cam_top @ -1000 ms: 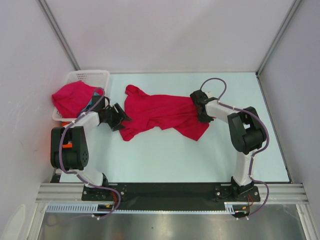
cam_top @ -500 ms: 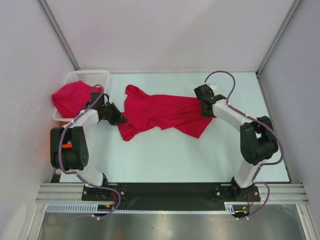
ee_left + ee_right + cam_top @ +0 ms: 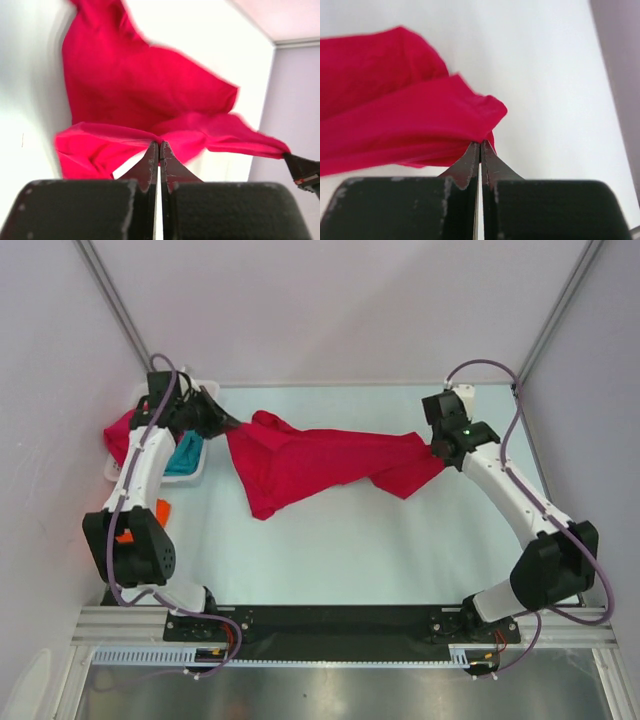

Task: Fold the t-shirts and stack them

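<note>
crimson t-shirt [image 3: 320, 460], teal t-shirt [image 3: 184, 456], pale bluish table [image 3: 350, 550]

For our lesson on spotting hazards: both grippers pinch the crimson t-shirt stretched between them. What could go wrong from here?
The left gripper and right gripper each pinch only a thin edge of the crimson t-shirt; a harder pull might slip it free. The cloth is twisted and bunched, so laying it down may leave folds. The left gripper sits beside the basket and could snag it.
</note>
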Available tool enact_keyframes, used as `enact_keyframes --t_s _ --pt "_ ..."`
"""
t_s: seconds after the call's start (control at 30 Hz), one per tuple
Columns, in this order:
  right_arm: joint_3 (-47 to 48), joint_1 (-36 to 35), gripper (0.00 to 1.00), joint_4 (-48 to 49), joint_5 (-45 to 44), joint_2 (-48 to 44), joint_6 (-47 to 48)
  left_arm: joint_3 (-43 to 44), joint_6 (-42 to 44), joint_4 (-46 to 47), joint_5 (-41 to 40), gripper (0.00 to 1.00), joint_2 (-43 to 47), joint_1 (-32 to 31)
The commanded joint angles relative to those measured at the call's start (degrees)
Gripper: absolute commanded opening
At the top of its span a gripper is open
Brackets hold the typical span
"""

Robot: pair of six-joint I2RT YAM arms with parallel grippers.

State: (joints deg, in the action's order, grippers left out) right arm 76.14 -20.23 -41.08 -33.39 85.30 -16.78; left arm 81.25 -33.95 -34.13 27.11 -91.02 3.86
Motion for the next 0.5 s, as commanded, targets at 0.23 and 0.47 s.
enact_keyframes --t_s 0.23,0.47 --pt "12.7 2.0 0.0 -5.7 -7.7 -8.2 0.7 17.6 -2.6 -8.3 7.9 0.0 7.9 6.3" --pt "19.0 1.2 0.0 -9.8 -3.8 -8.5 -0.2 20.7 -4.7 -8.9 11.9 0.0 11.9 7.8"
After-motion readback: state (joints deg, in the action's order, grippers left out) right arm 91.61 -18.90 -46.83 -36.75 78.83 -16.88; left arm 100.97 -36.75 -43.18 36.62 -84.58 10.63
